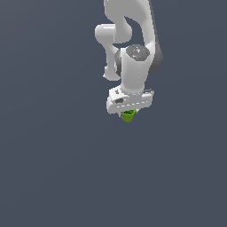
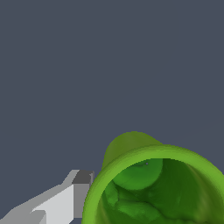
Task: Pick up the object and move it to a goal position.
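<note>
The object is a small bright green cup (image 1: 128, 117) with a hollow top. It sits right under the white hand of my gripper (image 1: 128, 113), which points downward near the middle of the exterior view. In the wrist view the cup (image 2: 132, 146) is very close and fills the lower part, with its open inside showing. One white and grey finger (image 2: 75, 192) presses against its outer wall. The other finger is out of view. The gripper looks shut on the cup.
The white arm (image 1: 128, 35) rises to the top edge of the exterior view. A plain dark grey-blue surface (image 1: 53, 168) lies all around. No goal marker shows.
</note>
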{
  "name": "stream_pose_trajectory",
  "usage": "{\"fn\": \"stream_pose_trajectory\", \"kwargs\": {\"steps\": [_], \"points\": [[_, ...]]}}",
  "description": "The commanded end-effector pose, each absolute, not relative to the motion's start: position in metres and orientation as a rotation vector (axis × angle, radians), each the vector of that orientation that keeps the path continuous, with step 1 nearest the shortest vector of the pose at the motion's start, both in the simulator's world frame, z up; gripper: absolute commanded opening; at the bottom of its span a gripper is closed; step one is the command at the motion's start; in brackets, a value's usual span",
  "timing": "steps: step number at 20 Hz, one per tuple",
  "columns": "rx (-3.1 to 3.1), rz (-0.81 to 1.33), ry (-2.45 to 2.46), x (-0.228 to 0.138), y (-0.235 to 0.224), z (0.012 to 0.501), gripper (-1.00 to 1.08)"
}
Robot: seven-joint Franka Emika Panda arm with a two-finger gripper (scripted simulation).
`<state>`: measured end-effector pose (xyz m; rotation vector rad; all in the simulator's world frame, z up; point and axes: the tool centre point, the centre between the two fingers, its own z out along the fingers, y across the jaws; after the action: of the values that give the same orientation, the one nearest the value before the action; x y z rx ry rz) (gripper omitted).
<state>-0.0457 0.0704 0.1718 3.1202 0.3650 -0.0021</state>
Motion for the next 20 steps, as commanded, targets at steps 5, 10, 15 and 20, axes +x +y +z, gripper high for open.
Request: {"fn": "stream_pose_trajectory", "kwargs": {"steps": [5,10,15,20], "points": [[3.121,0.000,0.366,-0.044,0.072,0.245,-1.00],[3.121,0.000,0.366,-0.042,0.073,0.298,-1.00],[3.121,0.000,0.366,-0.040,0.074,0.340,-1.00],[3.121,0.000,0.365,-0.037,0.075,0.368,-1.00]]}}
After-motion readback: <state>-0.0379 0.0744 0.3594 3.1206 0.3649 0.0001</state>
